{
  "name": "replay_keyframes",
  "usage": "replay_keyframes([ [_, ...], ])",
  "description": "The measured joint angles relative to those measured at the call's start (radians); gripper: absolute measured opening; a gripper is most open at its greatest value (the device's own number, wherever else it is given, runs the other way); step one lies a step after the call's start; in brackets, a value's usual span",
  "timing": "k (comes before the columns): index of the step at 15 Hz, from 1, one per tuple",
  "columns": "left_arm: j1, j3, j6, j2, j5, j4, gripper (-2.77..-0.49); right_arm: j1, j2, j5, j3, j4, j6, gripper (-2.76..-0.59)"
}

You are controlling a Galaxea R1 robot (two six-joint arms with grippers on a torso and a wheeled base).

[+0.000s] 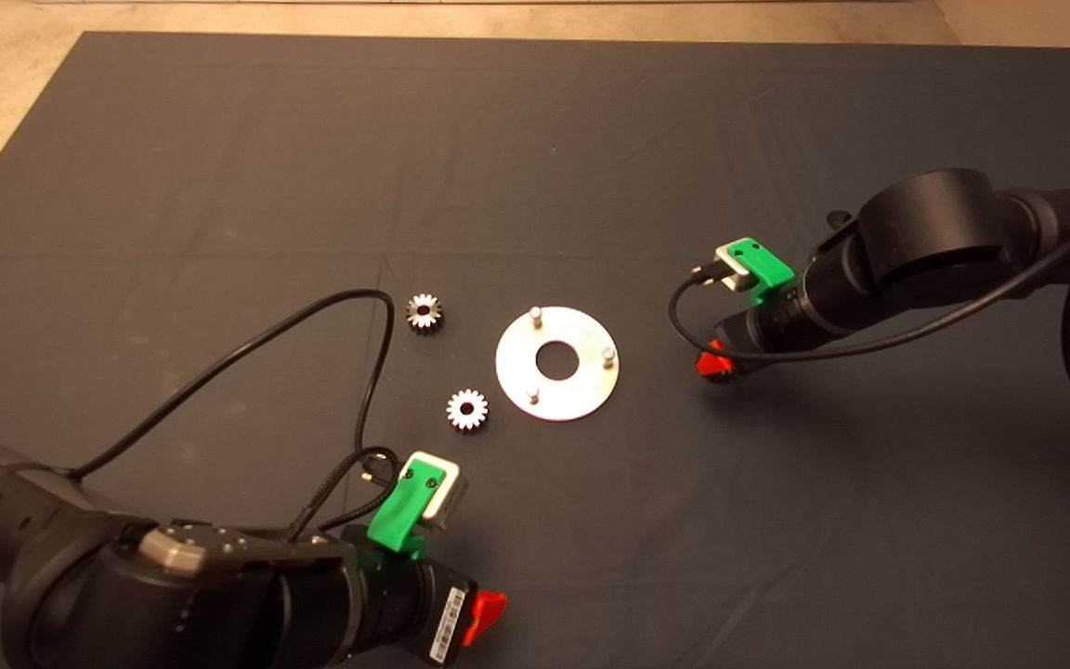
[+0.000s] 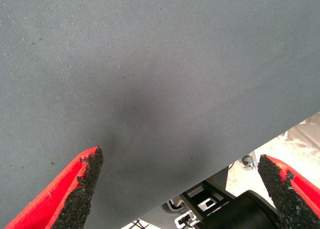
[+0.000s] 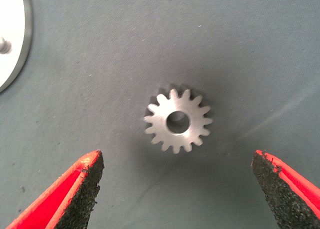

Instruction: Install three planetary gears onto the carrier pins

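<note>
From above, the disc lies mid-mat with three bare pins; two gears lie to its left. The left gripper waits, fingers apart, over bare mat. The right gripper hangs spread above a third gear; picking comes first, so it must descend and close.

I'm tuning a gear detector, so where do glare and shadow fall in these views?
Head view: the carrier disc glares bright, and the two loose gears shine. Right wrist view: the third gear is evenly lit, with a soft shadow on the mat around it, open right gripper over it. Left wrist view: only a faint dark patch on the mat.
</note>
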Motion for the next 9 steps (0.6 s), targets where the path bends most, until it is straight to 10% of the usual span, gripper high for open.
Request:
replay_keyframes([
  [5,0.0,0.0,0.0,0.0,0.0,0.0,-1.04,-0.001,0.01,0.0,-0.031,0.0,0.0,-1.15],
  [9,0.0,0.0,0.0,0.0,0.0,0.0,-1.04,-0.031,0.028,0.032,-0.056,0.0,-0.002,-1.15],
])
